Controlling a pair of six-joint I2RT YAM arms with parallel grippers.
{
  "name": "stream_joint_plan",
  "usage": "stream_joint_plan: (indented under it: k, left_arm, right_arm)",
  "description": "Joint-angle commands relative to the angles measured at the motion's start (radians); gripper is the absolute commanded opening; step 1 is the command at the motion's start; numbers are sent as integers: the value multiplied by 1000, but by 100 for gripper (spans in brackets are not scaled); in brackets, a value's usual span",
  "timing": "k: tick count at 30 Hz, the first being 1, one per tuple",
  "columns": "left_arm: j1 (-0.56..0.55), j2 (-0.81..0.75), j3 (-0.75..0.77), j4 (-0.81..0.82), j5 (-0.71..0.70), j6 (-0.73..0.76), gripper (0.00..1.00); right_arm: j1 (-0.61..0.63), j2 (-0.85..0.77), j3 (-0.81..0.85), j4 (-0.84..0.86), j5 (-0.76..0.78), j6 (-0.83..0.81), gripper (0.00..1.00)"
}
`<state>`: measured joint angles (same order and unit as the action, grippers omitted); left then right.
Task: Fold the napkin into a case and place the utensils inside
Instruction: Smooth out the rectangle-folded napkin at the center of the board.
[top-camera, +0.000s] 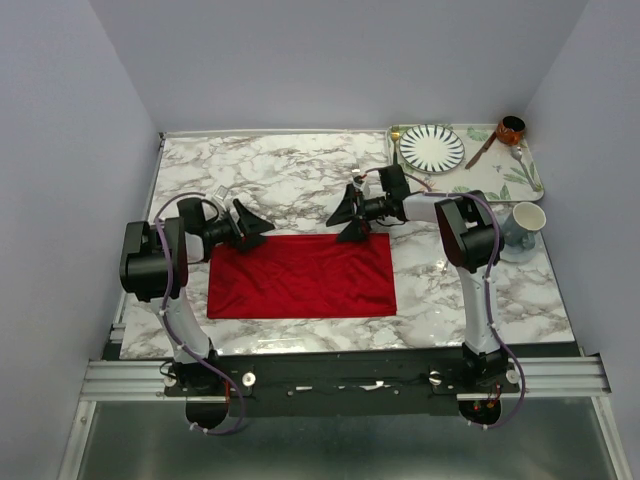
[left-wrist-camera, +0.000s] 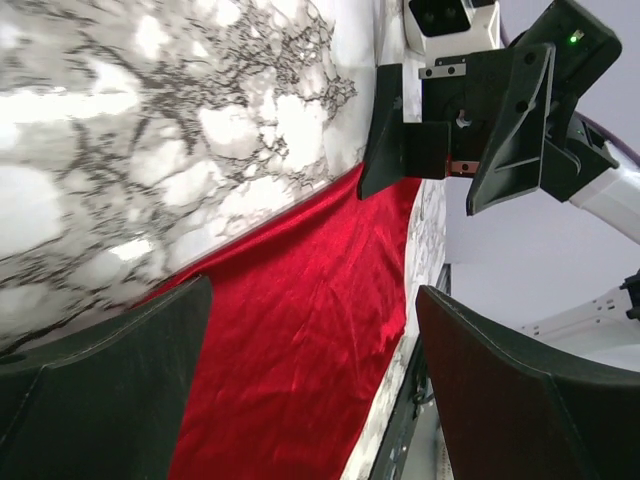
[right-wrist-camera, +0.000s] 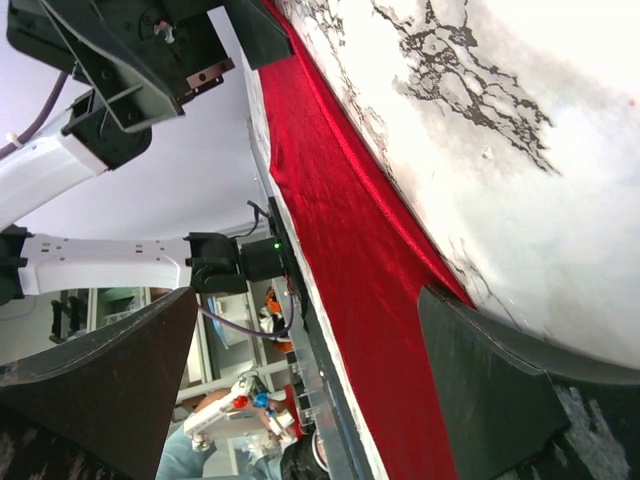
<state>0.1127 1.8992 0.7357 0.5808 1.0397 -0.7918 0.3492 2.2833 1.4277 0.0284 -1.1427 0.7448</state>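
The deep-red napkin (top-camera: 302, 277) lies flat on the marble table as a wide rectangle, also seen in the left wrist view (left-wrist-camera: 300, 340) and the right wrist view (right-wrist-camera: 350, 230). My left gripper (top-camera: 258, 228) hovers at its far left corner, open, with nothing between the fingers (left-wrist-camera: 110, 390). My right gripper (top-camera: 342, 222) is at the far edge near the right corner, open and empty (right-wrist-camera: 308, 295). The two grippers face each other. A silver utensil (top-camera: 519, 157) lies on the tray at the back right.
The floral tray (top-camera: 535, 180) also holds a striped plate (top-camera: 431, 148), a brown bowl (top-camera: 511, 128), a brown wooden utensil (top-camera: 480, 152) and a gold spoon (top-camera: 395, 135). A mug (top-camera: 526, 222) stands at the right edge.
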Motion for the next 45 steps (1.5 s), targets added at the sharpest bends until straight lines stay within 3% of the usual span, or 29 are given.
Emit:
stream_joint_plan:
  k: [1, 5, 9, 15, 22, 24, 26, 30, 34, 38, 45]
  left_arm:
    - [87, -6, 1, -133, 65, 129, 99]
    - [191, -5, 40, -324, 69, 296, 99]
    - [267, 15, 67, -397, 80, 362, 99]
    - [291, -8, 62, -423, 97, 387, 99]
    - [208, -235, 34, -424, 102, 390, 99]
    - [141, -290, 21, -401, 53, 358, 99]
    - [90, -302, 5, -313, 10, 303, 99]
    - [-31, -250, -6, -171, -93, 148, 99]
    - [-76, -152, -1, -67, -130, 22, 99]
    - [-84, -85, -21, -1, -168, -27, 99]
    - [-73, -51, -48, -85, -213, 43, 99]
  right_arm:
    - [-16, 54, -16, -62, 52, -19, 100]
    - [-21, 59, -15, -79, 52, -38, 100]
    - [-29, 61, -12, -100, 47, -55, 100]
    - [-26, 26, -9, -108, 11, -87, 100]
    - [14, -174, 2, -101, -17, -117, 100]
    - [45, -195, -1, -70, -2, -73, 100]
    - [71, -191, -15, 68, -5, 41, 100]
    - [152, -101, 17, 238, 0, 215, 100]
    - [192, -18, 26, 482, 47, 408, 100]
    - [209, 36, 48, 472, 130, 423, 100]
    - [189, 76, -15, 421, 238, 410, 100]
